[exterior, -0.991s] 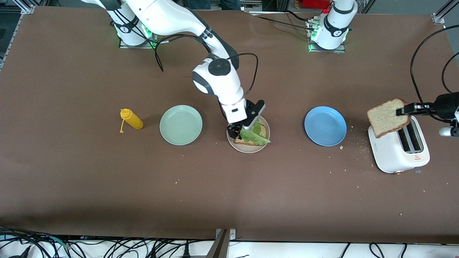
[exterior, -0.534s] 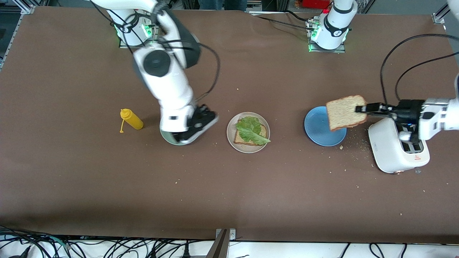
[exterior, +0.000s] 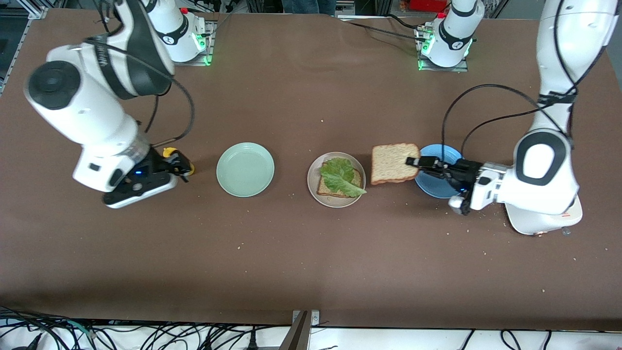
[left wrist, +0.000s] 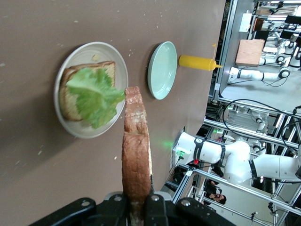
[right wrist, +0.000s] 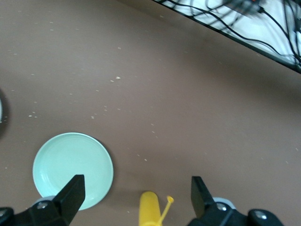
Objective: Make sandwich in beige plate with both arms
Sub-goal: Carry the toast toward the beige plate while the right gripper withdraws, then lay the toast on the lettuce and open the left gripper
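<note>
over table, left tool (exterior: 413, 162) carried toast (exterior: 391, 164) toward beige plate (exterior: 313, 187).

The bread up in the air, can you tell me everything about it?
The bread slice is a square piece of pale white toast with a darker crust around its edge. The left hand is shut on one edge and holds it up, lying nearly flat, between the beige plate and the blue plate. Only that hand touches it. From the left wrist view it shows edge-on, thick and crusty, pointing toward the lettuce.
</note>
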